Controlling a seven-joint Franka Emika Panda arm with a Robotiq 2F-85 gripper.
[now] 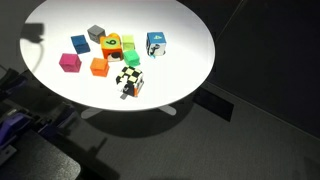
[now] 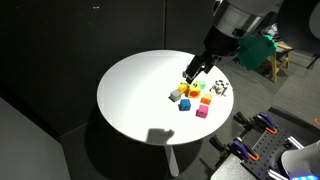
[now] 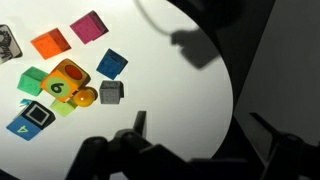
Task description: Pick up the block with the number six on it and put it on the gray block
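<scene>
The number six block (image 3: 64, 83) is orange with a yellow face and a black 6 on a green disc. It sits in the cluster at the left of the wrist view and also shows in an exterior view (image 1: 112, 43). The gray block (image 3: 111, 92) lies just right of it, also seen in both exterior views (image 1: 96, 32) (image 2: 175, 96). My gripper (image 3: 205, 135) is open and empty, its dark fingers over bare table to the right of the blocks. In an exterior view it hangs above the cluster (image 2: 192, 74).
Round white table (image 1: 180, 60) with a close edge to the right in the wrist view. Around the six block: blue cube (image 3: 111, 63), magenta cube (image 3: 88, 26), plain orange cube (image 3: 50, 43), green cube (image 3: 33, 80), blue cube marked 4 (image 3: 32, 118), checkered cube (image 1: 129, 78).
</scene>
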